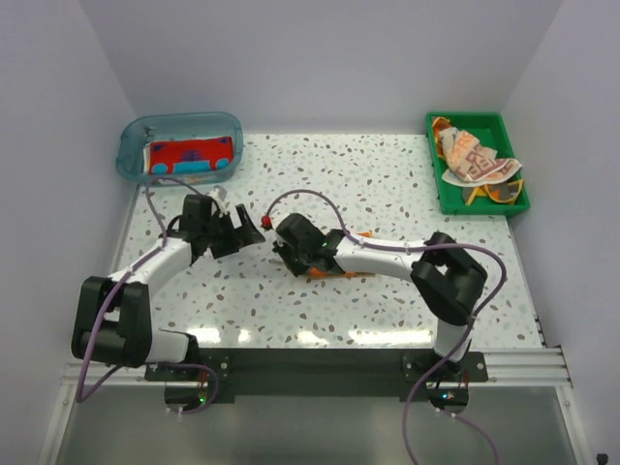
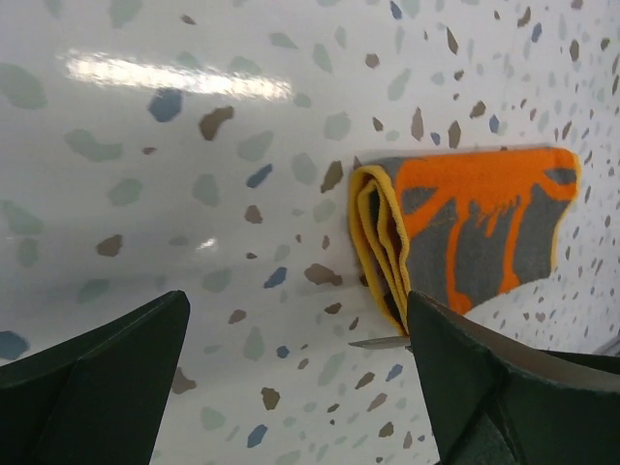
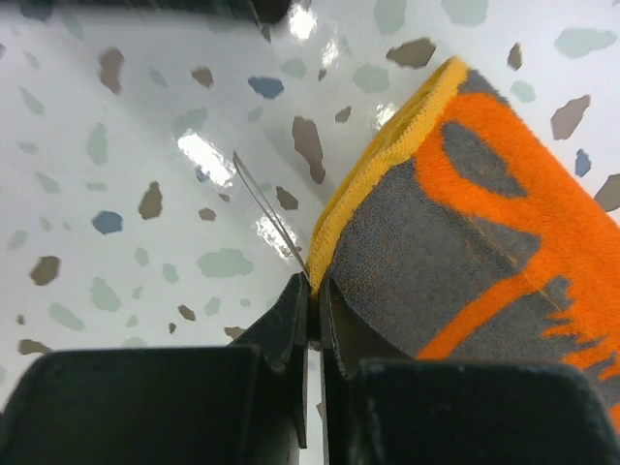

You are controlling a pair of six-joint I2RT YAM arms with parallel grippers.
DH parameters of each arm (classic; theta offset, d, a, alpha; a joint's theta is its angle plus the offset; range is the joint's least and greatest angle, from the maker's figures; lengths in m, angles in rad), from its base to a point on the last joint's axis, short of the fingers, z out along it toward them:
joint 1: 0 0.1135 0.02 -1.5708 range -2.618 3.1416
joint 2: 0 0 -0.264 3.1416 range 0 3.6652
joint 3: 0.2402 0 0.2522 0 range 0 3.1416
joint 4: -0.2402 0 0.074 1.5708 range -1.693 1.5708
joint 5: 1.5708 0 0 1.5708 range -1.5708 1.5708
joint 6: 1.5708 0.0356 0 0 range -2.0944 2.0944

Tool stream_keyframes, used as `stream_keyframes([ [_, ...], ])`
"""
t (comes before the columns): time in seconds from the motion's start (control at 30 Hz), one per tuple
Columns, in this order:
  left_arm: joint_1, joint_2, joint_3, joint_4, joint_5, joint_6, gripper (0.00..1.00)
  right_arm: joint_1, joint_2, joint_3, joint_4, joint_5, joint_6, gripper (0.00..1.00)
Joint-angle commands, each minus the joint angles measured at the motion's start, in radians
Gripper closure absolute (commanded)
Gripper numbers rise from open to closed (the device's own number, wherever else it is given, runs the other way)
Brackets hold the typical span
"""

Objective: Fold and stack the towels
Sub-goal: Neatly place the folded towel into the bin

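Pinching the folded orange towel [image 3: 465,223] at its yellow edge mid-table, your right gripper [image 3: 312,291] is clamped on it; your left gripper [image 2: 295,334] hovers beside, fingers wide; a red towel [image 1: 189,155] lies in the blue tub [image 1: 131,155]; crumpled towels [image 1: 475,160] in the green tray [image 1: 513,205] look not yet folded.

No text, label, brand or number can be read on anything here

Plain pale walls [image 1: 320,58] enclose a glossy speckled table [image 1: 387,184], seemingly lit overhead.
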Motion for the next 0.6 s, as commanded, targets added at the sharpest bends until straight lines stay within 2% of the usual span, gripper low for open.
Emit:
stream_keyframes([
  [0.0,-0.078,0.039,0.021,0.102,0.075,-0.119,0.0,-0.023,-0.098,-0.035,0.144,-0.081,0.079,1.0],
  [0.17,-0.154,0.085,-0.013,0.226,0.066,-0.238,0.0,-0.035,-0.133,-0.085,0.215,-0.09,0.102,1.0],
  [0.4,-0.188,0.163,-0.033,0.294,0.074,-0.332,0.01,-0.037,-0.136,-0.128,0.262,-0.114,0.139,1.0],
  [0.57,-0.211,0.168,-0.106,0.363,0.035,-0.421,0.05,-0.037,-0.144,-0.15,0.326,-0.107,0.17,1.0],
])
